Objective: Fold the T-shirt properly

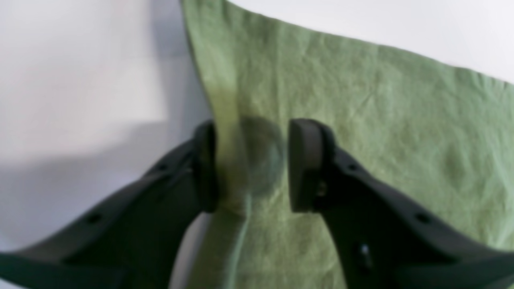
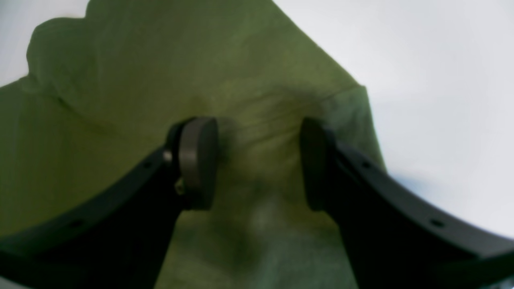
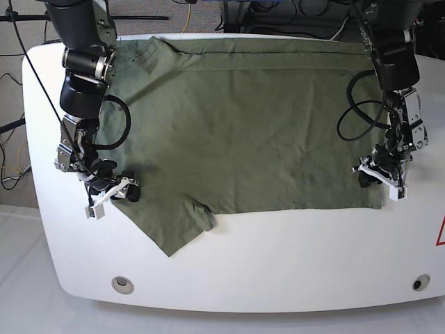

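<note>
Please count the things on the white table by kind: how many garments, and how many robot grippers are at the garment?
T-shirt, olive green: 1
Grippers: 2, left gripper and right gripper
Total: 3

the t-shirt (image 3: 250, 125) is a plain olive green with no print, lighter and more yellow-green where light hits it in the left wrist view, darker and duller in the right wrist view. the surface (image 3: 278, 257) under it is glossy white, with a small red mark at its right edge. the left tool (image 1: 251, 164) has matte black fingers with dark pads; the right tool (image 2: 259, 162) is black too, one pad face showing grey. both arms are black with white brackets near the tools.
</note>
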Motion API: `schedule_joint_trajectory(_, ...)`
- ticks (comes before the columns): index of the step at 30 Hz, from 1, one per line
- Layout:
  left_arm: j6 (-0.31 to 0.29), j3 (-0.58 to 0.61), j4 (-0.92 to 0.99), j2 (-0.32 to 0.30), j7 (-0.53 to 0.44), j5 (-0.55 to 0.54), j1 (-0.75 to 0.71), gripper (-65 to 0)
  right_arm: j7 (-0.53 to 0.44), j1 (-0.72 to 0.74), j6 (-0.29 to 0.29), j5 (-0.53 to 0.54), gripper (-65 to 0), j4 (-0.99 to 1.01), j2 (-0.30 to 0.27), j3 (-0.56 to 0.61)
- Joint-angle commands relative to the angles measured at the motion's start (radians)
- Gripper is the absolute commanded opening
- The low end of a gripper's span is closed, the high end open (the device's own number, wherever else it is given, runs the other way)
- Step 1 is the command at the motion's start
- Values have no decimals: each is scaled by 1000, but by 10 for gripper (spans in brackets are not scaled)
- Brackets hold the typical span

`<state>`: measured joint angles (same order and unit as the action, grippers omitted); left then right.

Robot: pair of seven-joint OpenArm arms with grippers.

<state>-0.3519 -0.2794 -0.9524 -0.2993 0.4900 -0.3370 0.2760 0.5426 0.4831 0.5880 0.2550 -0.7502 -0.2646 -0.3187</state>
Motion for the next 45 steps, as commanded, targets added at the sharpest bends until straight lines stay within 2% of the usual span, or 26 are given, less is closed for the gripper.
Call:
schedule_joint_trajectory(1,-3,-3,-8,-11,-13,-5,19,-508,-3,23,7,5,-333,-9,-14,0)
schedule_joint_trajectory(7,-8,-2,-5,-11,-31,-8,22,-618,-3,24,8,3,-334,-8,-13,3)
schedule_joint_trajectory(10,-8,-2,-3,-11,-35,-9,23,-648,-4,24,8,3,-334,-7,-13,5)
schedule_joint_trajectory(45,-4,-5,-12,-8,-33,-3,21,-650,-35,51,-8,4,-333,5,-7,13)
